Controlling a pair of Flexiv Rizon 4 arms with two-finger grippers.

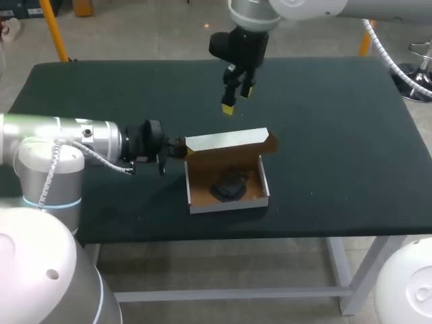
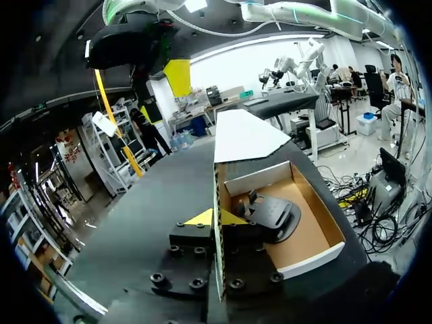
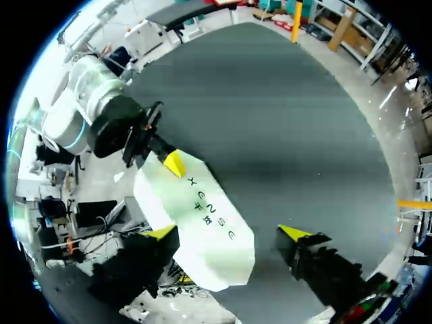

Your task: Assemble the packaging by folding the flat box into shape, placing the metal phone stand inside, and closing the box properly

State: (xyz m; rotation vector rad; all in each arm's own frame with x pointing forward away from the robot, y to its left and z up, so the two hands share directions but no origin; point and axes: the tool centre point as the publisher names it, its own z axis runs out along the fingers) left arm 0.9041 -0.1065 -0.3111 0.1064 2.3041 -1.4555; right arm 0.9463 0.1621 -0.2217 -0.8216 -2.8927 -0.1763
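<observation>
While lid (image 1: 226, 140) stands up, white box (image 1: 228, 204), stand (image 1: 229, 188) inside seemingly black.

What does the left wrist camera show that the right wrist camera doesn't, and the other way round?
Only the left wrist view looks into the box, where the phone stand lies on the brown floor. Only the right wrist view shows the silver left arm and both fingers of the right gripper, which stand wide apart. Both show the white lid, the dark table, and the left gripper pinching the lid's edge.
</observation>
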